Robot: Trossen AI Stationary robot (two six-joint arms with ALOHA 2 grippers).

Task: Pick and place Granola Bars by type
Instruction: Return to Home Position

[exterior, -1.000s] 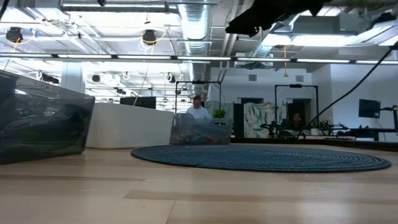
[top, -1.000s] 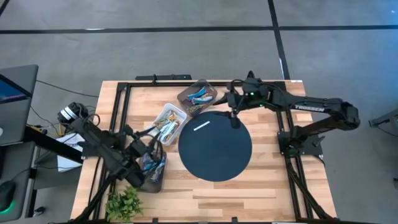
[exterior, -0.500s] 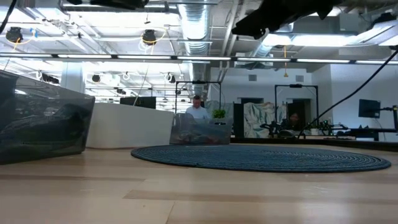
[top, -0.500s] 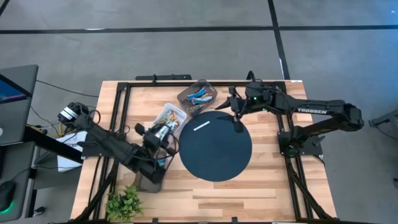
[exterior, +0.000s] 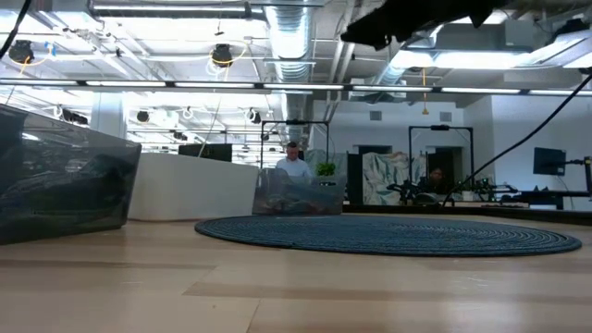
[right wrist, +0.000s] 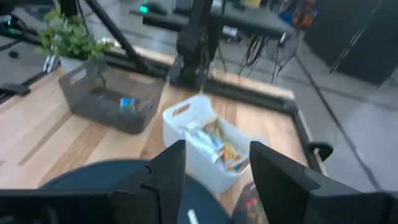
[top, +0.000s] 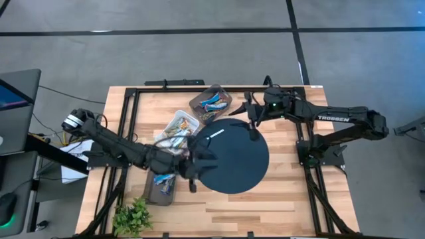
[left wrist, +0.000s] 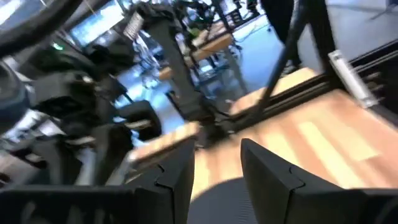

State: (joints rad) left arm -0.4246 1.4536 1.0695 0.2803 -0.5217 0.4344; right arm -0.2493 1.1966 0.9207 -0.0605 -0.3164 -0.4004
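Your left gripper (top: 196, 162) hangs over the left edge of the round dark blue woven mat (top: 239, 166), fingers apart and empty. Your right gripper (top: 252, 123) hangs over the mat's top edge in the high view, fingers also apart with nothing between. One thin, flat white strip lies alone on the mat between them, and wrapped bars (top: 176, 131) lie in the white plastic bin (top: 188, 117) just beside the mat.

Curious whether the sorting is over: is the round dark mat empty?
Empty of bars: the high view shows just one thin white strip lying on the mat, near its edge.
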